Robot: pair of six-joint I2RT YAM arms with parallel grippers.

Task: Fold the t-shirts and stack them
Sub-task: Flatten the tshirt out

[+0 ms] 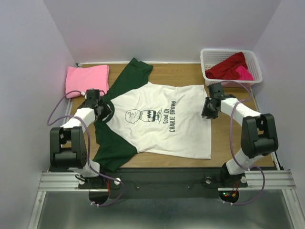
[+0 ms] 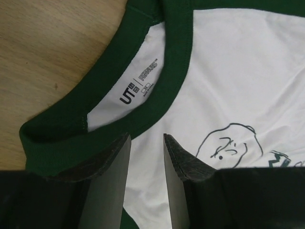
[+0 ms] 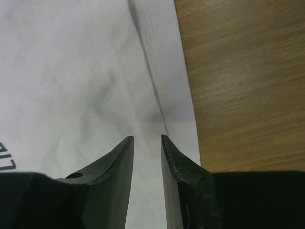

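Note:
The white t-shirt [image 1: 162, 119] with dark green sleeves and Charlie Brown print lies spread flat on the wooden table, collar to the left. My left gripper [image 1: 106, 110] hovers at the green collar [image 2: 174, 71]; its jaws [image 2: 147, 138] stand open over the white cloth just inside the neckline. My right gripper [image 1: 206, 110] is at the shirt's hem edge [image 3: 159, 81], and its jaws [image 3: 147, 139] stand open over the white cloth. A folded pink t-shirt [image 1: 86, 78] lies at the back left. A dark red t-shirt [image 1: 228, 67] and a magenta one [image 1: 244, 73] sit in the basket.
The white lattice basket [image 1: 208, 57] stands at the back right corner. Bare wood [image 3: 248, 71] shows right of the hem and left of the collar [image 2: 47, 47]. Walls close in the table on three sides.

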